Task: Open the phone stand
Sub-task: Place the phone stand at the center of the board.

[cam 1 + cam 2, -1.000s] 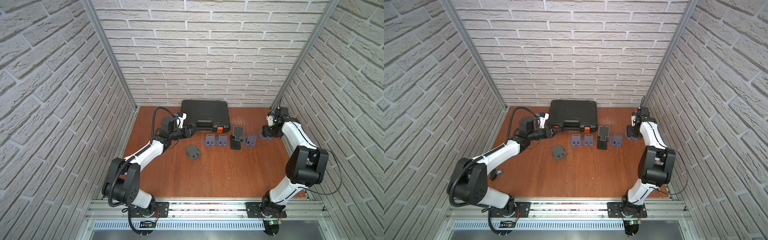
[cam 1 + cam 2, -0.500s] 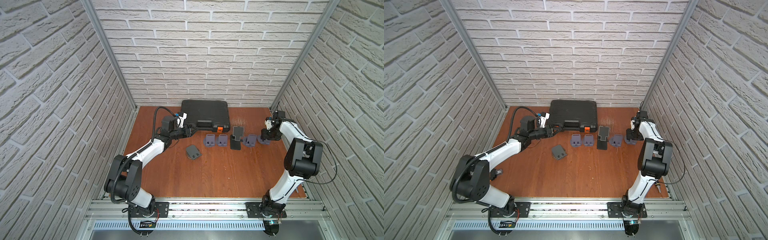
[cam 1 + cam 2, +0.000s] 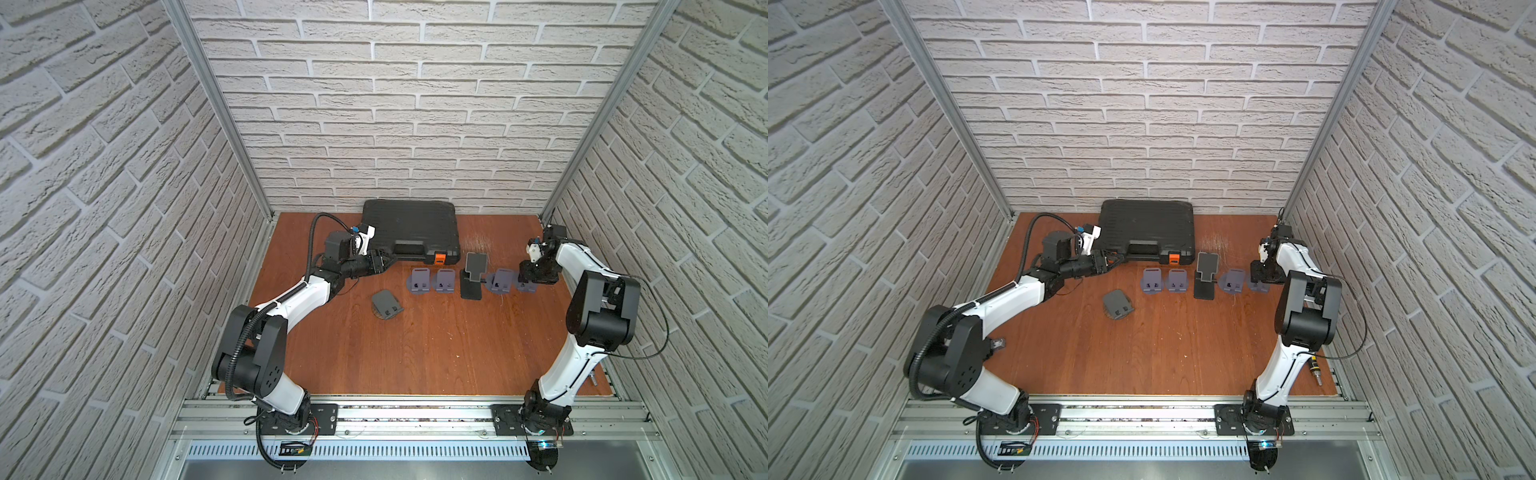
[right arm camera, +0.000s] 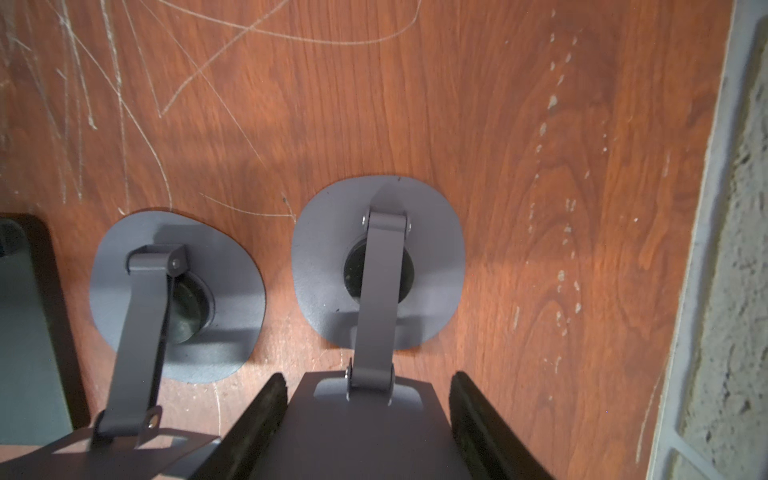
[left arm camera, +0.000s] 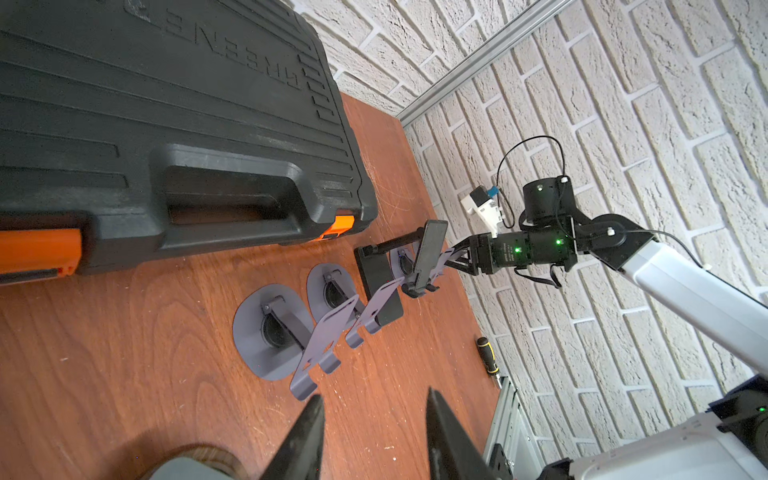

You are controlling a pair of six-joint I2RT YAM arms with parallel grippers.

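Tabletop (image 4: 540,166) edge near rightmost phone stand (image 4: 380,270)

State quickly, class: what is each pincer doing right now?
Left pincer: open, holding nothing.
Right pincer: closed on a phone stand, gripping its top plate.

Tabletop (image 4: 519,124): scratched reddish wood grain. Phone stand (image 4: 436,257): matt grey, metal-looking. Case (image 5: 166,104): ribbed black plastic.
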